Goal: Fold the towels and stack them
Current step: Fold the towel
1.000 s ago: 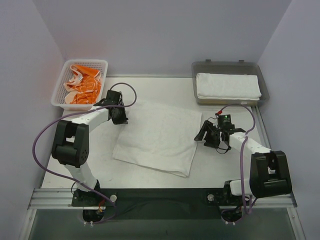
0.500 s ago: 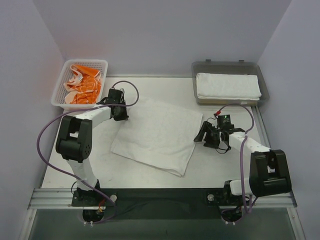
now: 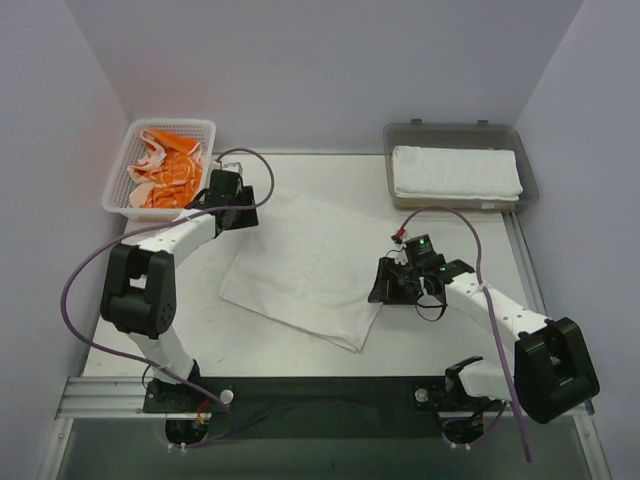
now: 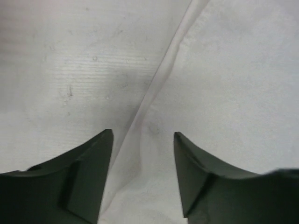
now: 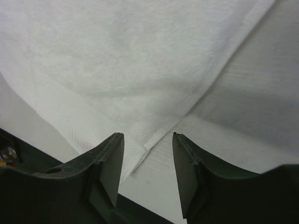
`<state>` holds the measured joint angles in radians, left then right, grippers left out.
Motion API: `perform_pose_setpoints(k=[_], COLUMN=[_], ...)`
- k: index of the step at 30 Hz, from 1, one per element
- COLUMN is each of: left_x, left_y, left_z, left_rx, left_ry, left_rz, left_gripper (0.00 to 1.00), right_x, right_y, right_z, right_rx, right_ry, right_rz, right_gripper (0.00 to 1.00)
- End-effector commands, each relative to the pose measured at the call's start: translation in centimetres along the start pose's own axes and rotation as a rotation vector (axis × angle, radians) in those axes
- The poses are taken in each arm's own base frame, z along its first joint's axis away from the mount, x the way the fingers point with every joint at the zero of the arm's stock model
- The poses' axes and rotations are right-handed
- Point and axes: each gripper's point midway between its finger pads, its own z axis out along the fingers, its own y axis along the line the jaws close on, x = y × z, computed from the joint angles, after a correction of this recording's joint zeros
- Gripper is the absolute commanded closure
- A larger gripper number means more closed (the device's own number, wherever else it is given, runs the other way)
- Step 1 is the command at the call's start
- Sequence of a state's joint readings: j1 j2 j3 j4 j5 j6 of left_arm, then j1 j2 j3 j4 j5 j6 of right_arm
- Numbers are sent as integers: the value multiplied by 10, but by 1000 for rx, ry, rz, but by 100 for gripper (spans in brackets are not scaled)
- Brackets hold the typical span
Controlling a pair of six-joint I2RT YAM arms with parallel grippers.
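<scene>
Shifted: right gripper (image 5: 148, 137) to near corner of white terry towel (image 3: 315, 265) flat on table (image 3: 440, 345); left gripper (image 4: 143, 137) released far edge | both half-open, empty | done: folded white towel (image 3: 455, 172) in grey plastic tray (image 3: 450, 128) | left: this, orange-and-white towels (image 3: 168, 172)

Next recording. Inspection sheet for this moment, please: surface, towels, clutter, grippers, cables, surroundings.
Surface: white table, flat, bare around the spread towel.
Job's things: white towel spread askew mid-table; folded white towel in the grey tray; orange-and-white towel crumpled in the mesh basket.
Clutter: nothing seen.
Grippers: left gripper open, over the spread towel's far left edge; right gripper open, over its right edge.
Cables: left purple cable and right purple cable each loop off a wrist.
Surroundings: plain walls on three sides; nothing else seen.
</scene>
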<state>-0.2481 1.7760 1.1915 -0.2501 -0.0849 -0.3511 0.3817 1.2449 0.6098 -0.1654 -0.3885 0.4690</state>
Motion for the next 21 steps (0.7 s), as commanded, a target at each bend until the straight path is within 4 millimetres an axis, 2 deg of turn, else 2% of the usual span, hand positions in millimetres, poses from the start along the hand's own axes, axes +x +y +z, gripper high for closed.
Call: perform_pose_setpoints(k=[1, 2, 3, 5, 7, 8, 9, 12, 17, 21], left_x=[-56, -48, -47, -14, 5, 31, 37, 67, 83, 96], left_y=[2, 6, 6, 15, 15, 23, 25, 40, 40, 44], left_z=[-57, -63, -75, -79, -90, -89, -96, -98, -88, -67], left_rx=[-32, -42, -39, -60, -41, -59, -60, -89, -76, -110], left_ry=[-187, -163, -169, -93, -66, -8, -6, 41, 95, 167], left_rz=[-16, -18, -39, -51, -60, -52, -47, -22, 10, 13], left_gripper=[29, 28, 27, 28, 28, 28, 28, 31, 39, 44], right_x=[1, 5, 12, 24, 39, 43, 49, 55, 61, 79], right_y=[23, 37, 42, 52, 64, 68, 73, 81, 96, 89], right_z=[-12, -13, -13, -9, -6, -4, -1, 6, 20, 30], right_rx=[-17, -41, -44, -51, -58, -57, -58, -49, -33, 3], right_ry=[20, 41, 74, 140, 192, 202, 224, 256, 291, 402], right_rz=[-82, -124, -141, -163, -206, -204, -221, -239, -293, -275], right_gripper=[57, 61, 62, 66, 69, 73, 76, 80, 87, 89])
